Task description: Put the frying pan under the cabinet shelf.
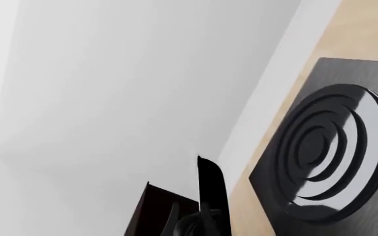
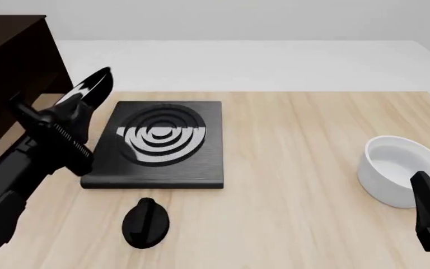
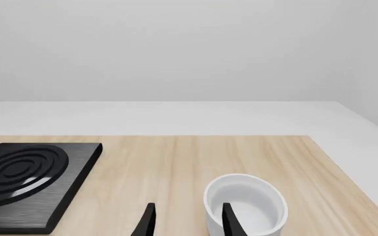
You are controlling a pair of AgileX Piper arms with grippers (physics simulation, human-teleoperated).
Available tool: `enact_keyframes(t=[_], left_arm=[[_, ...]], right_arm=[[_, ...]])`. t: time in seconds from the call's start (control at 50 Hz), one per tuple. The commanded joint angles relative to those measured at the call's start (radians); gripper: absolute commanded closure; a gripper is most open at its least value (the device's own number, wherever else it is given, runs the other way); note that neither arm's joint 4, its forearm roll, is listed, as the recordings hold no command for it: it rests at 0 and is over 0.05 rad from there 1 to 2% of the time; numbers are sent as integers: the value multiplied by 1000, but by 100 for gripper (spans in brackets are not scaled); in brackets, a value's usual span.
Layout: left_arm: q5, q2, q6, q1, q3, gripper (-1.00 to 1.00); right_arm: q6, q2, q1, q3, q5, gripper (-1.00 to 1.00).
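Observation:
The frying pan is tilted up at my left gripper. The cabinet shelf is a large dark brown block at the table's far left; a corner of the cabinet shelf also appears in the left wrist view. My left gripper is raised above the table between the cabinet and the stove, pointing up and away. In the left wrist view the left gripper has its fingers on the frying pan, holding it. My right gripper stands open and empty low over the table at the near right, just in front of the white bowl.
A black square stove plate with concentric rings lies left of centre. A small black knob lies in front of it. A white bowl stands at the right, close to the right gripper.

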Motion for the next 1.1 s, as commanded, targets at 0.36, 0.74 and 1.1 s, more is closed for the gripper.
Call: enact_keyframes(t=[0.36,0.74,1.1], left_arm=[[-53,35,-13,80,-6,100],[-65,76,-77,97,-9,100],[-140,190,-63,167,-4,100]], right_arm=[[0,0,0,0,0,-100],[0,0,0,0,0,-100],[0,0,0,0,0,-100]])
